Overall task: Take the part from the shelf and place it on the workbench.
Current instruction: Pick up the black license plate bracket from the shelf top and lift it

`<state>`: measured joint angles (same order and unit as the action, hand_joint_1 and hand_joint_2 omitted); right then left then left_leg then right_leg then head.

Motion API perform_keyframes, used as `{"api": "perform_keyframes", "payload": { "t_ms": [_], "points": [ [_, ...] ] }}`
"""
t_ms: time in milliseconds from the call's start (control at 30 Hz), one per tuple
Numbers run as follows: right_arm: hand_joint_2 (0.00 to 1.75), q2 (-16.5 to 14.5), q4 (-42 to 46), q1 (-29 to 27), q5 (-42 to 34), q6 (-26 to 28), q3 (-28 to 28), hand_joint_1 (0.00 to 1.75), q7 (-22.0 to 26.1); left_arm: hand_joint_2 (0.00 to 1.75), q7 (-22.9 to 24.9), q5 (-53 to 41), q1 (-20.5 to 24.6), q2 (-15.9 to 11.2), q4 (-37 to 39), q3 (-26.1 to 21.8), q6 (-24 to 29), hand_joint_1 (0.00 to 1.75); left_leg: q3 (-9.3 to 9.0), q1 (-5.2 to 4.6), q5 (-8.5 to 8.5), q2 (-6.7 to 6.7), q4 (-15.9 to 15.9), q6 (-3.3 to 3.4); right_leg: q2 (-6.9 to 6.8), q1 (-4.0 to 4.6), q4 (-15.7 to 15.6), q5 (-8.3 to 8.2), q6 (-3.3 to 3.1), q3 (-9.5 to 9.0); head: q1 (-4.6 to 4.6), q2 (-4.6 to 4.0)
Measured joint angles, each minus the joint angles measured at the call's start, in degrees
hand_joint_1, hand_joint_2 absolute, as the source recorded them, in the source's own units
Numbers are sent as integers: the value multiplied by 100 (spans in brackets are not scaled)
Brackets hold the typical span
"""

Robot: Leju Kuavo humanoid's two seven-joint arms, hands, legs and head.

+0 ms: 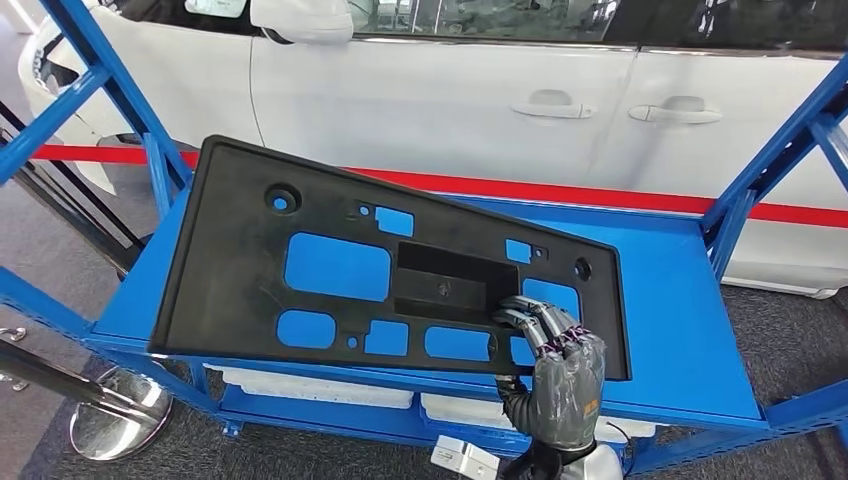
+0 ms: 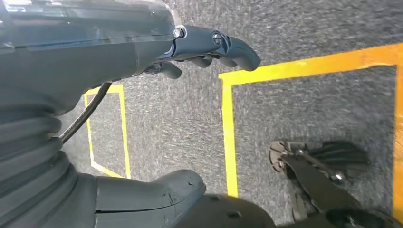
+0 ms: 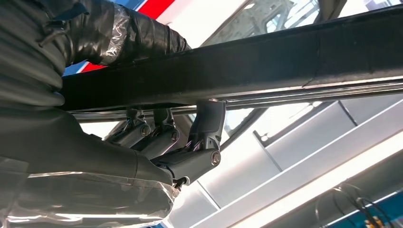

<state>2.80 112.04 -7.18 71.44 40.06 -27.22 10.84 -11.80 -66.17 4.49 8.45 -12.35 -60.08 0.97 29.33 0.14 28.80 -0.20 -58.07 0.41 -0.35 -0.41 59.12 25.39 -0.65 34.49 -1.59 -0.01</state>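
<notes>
Unlabelled, the black part is gripped by the right hand above the blue shelf.

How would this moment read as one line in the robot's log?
right hand: grips black part by lower edge | part: tilted above blue shelf | left hand: hangs over floor

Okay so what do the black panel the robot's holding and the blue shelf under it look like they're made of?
The black panel looks like moulded plastic: matte, faintly textured, with a raised rim, rounded cutouts and a recessed pocket formed in one piece. The blue shelf looks like painted or powder-coated metal: flat, smooth sheet with an even semi-gloss colour on angled frame bars. The right hand holds the panel at its near edge.
</notes>
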Motion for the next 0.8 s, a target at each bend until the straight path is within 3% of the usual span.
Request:
{"api": "perform_keyframes", "payload": {
  "t_ms": [67,100,167,200,233,267,300,367,433,500,567,633,700,733,767,800],
  "points": [
    [175,1,1,-1,-6,0,-2,175,2,175,-3,1,-3,4,0,0,-1,0,25,22,-98,21,48,68,9,-15,55,70,73,40,0,-1],
    [175,2,1,-1,-9,0,-2,175,4,175,-5,1,-1,6,0,0,-1,0,57,37,-157,34,75,110,17,-21,194,224,101,104,-1,-1],
    [175,2,1,-4,-13,0,-2,175,7,175,-10,2,7,8,0,0,-1,0,163,43,-250,54,88,168,27,-38,786,714,143,325,-1,-1],
    [175,2,1,-6,-14,0,-2,175,10,175,-13,3,7,7,0,-1,0,0,225,40,-288,59,82,176,27,-44,1141,921,161,435,-1,-1],
    [175,2,0,-8,-15,0,-2,175,12,175,-14,4,5,7,0,-1,1,0,288,38,-324,61,72,171,26,-50,1397,1027,179,487,-1,-1],
    [175,2,0,-8,-16,0,-2,175,14,175,-15,5,4,7,0,-2,1,0,349,38,-357,62,57,160,25,-57,1474,1022,192,447,-1,-1],
    [175,2,0,-7,-17,0,-2,175,16,175,-17,6,4,7,0,-2,0,0,406,39,-384,62,35,146,25,-66,1322,917,199,291,-1,-1],
    [175,2,0,-1,-19,0,-2,175,22,175,-23,7,4,11,0,-1,-2,0,503,38,-422,59,-26,109,24,-79,553,666,187,-246,-1,-1],
    [175,2,1,0,-22,0,-2,175,40,175,-30,4,4,17,0,-2,-2,0,562,30,-461,56,-76,49,31,-56,-1,544,138,-577,1,-1],
    [175,2,2,1,-27,0,-2,175,61,175,-37,0,7,18,0,-2,2,0,593,24,-521,56,-85,-31,40,-20,-68,502,72,-565,3,0],
    [175,0,1,5,-30,-1,-2,175,78,175,-40,-3,4,15,0,-2,11,0,645,33,-505,49,-116,-106,29,-38,-100,429,-13,-499,3,-1],
    [175,-4,2,5,-31,-2,-2,175,90,175,-40,-3,-3,12,0,-2,20,0,782,49,-139,41,-448,-164,12,-63,-127,316,-100,-397,3,-1],
    [175,-7,1,3,-33,-3,-2,175,98,175,-40,-6,-3,12,0,-2,21,0,968,57,394,41,-1127,-206,2,-50,-119,218,-141,-267,3,-1],
    [175,-7,1,2,-34,-4,-2,175,103,175,-40,-10,-4,13,0,-2,21,0,1018,59,533,42,-1430,-221,-2,-41,-107,171,-145,-195,3,-1],
    [175,-7,0,2,-34,-4,-2,175,107,175,-40,-16,-3,13,0,-2,21,0,998,59,545,42,-1589,-226,-5,-33,-89,127,-144,-121,3,-1],
    [175,-7,0,2,-34,-4,-1,175,109,175,-39,-21,-3,13,0,-3,22,0,885,58,447,42,-1556,-222,-6,-27,-67,88,-140,-46,3,-1]
  ]
}}
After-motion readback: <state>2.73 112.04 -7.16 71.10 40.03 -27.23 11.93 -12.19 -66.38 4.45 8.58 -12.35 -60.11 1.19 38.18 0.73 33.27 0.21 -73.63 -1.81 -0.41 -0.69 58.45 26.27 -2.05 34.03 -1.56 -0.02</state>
